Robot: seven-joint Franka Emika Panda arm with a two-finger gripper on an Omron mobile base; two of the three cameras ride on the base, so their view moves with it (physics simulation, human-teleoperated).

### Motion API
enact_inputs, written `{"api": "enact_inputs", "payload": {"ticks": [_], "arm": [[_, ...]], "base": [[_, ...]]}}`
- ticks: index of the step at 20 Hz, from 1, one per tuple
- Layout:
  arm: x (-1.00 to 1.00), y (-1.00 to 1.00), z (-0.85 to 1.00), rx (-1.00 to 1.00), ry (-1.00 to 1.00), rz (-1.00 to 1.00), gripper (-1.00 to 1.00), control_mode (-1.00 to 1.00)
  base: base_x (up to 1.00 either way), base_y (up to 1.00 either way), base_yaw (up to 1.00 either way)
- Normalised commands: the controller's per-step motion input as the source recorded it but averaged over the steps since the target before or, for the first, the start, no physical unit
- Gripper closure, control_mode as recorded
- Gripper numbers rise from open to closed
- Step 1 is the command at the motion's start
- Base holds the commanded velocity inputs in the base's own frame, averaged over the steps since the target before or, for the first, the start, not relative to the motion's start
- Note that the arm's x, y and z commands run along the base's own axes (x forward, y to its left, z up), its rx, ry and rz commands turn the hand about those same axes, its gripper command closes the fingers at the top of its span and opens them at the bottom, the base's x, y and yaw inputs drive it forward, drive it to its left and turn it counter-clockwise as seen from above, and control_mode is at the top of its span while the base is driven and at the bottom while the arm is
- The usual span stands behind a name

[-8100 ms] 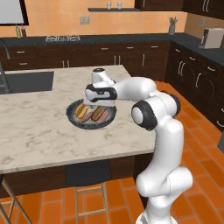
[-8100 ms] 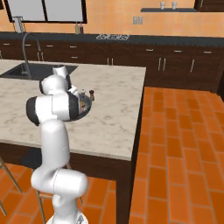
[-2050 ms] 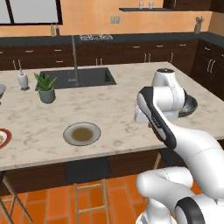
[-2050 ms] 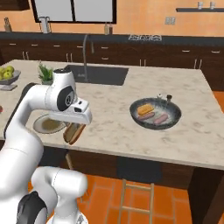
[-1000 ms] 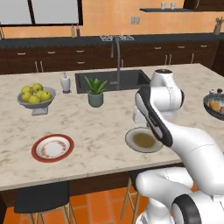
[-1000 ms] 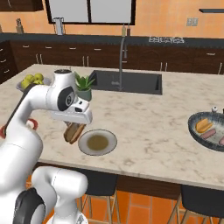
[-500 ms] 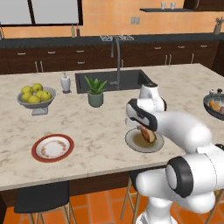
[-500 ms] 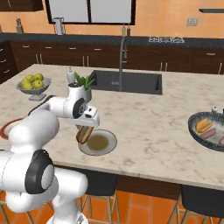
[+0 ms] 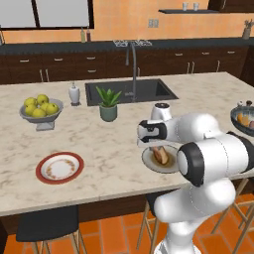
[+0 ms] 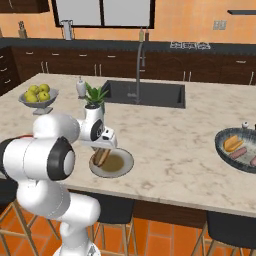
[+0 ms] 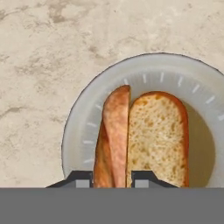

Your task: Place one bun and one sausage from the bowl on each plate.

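Now the hand [image 11: 112,177] hangs low over the grey-beige plate [image 9: 171,163], fingers clamped on one end of a split bun [image 11: 144,135], which points out across the plate. The bun's far end looks at or near the plate surface; contact cannot be confirmed. Judged step: set the bun down. To do it well: lower until the bun lies flat inside the rim, then part the fingers and lift straight up, so it does not drag off. The red-rimmed plate [image 9: 60,167] sits bare, well apart on the tabletop [image 9: 114,141]. The dark bowl [image 10: 239,150] at the far end holds more food.
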Motion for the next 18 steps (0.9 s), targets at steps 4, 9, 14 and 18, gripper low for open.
{"api": "enact_inputs", "payload": {"ticks": [4,9,14,18], "arm": [[0.0,0.0,0.0,0.0,0.0,0.0,-1.0,-1.0],[-0.06,-0.01,0.12,0.0,0.0,0.0,-1.0,-1.0],[-0.97,-0.01,0.8,0.0,-0.08,-0.01,-1.0,-1.0],[-0.99,-0.01,0.59,0.0,-0.01,0.0,-1.0,-1.0]], "base": [[0.0,0.0,0.0],[0.0,0.0,0.0],[0.0,0.0,0.0],[0.0,0.0,0.0]]}}
